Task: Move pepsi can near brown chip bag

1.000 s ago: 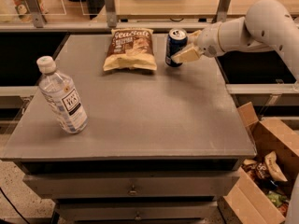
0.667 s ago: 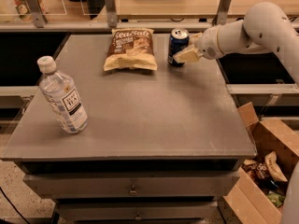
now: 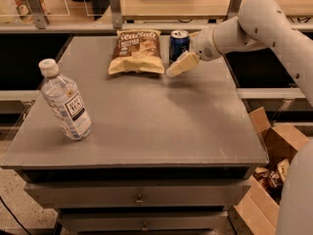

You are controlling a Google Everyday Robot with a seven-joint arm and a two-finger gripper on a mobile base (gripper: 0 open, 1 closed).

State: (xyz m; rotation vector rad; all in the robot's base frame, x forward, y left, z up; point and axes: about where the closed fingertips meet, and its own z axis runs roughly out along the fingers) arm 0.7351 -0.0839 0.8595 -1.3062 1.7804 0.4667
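Placement step: dark blue cylindrical pepsi can (image 3: 179,42) beside the flat brown chip bag (image 3: 137,52).
My end effector (image 3: 180,64) sits low by the can's base, with the bag just past the can. It is open. Keep the can upright on the grey worktop (image 3: 146,126), stop short of the bag, and back away straight without tipping it.

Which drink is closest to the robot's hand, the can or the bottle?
The blue pepsi can, right beside the gripper at the back of the table; the clear bottle stands far away on the left.
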